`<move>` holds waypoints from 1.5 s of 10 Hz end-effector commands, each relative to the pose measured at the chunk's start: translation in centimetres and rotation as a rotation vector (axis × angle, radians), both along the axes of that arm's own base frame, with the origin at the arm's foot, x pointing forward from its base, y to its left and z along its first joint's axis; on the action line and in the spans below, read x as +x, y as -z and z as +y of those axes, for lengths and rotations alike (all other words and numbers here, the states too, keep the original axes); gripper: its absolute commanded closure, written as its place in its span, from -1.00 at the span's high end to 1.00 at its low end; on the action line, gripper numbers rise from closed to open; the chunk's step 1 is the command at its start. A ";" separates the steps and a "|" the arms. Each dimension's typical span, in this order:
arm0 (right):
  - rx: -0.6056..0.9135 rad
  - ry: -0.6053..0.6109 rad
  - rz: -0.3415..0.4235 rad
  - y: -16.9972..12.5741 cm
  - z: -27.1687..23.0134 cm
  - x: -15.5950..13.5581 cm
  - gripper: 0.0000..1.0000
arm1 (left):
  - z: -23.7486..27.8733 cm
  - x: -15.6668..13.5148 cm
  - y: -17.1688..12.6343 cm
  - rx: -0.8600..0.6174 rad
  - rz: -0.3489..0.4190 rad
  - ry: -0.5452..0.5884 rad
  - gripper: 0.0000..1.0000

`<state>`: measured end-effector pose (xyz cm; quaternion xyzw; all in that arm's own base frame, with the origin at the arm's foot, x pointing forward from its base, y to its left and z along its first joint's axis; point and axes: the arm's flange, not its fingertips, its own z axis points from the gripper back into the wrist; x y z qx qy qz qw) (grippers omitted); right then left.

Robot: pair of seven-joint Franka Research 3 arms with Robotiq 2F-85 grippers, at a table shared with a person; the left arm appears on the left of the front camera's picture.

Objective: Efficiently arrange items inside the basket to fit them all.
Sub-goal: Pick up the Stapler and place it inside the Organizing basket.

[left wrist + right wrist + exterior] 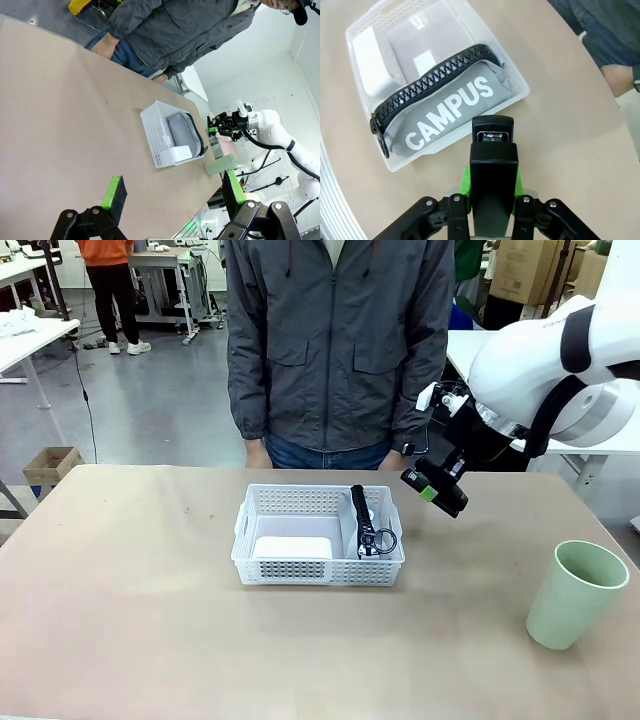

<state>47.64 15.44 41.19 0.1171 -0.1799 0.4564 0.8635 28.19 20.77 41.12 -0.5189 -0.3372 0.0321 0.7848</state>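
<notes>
Clamped between the green pads of the right gripper (491, 184), a slim, smooth black stapler (492, 145) points at the white lattice-walled basket (519, 85) just ahead. A grey soft pouch (450, 117), zip uppermost, fills the basket's nearest side, and a white rectangular box (370, 60) lies beyond it. The pale green cup (575, 595) stands upright on the table, well apart from this gripper. The left gripper (172, 190) hangs with its jaws spread wide, holding nothing.
</notes>
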 end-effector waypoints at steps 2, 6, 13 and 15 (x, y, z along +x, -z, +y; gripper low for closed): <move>-0.026 0.031 -0.011 -0.3 0.2 -0.1 -1.00 | 0.2 -0.3 -0.1 0.004 -0.007 0.015 1.00; -0.109 -0.007 -0.067 -4.8 5.3 -1.3 -0.27 | 0.2 -0.3 -0.1 0.004 -0.007 0.015 1.00; -0.279 -0.449 -0.096 -5.5 23.4 1.1 -0.27 | 0.2 -0.3 -0.1 0.004 -0.007 0.015 1.00; -0.298 -0.508 -0.014 -2.7 27.1 2.6 -0.27 | 0.2 -0.3 -0.1 0.004 -0.007 0.015 1.00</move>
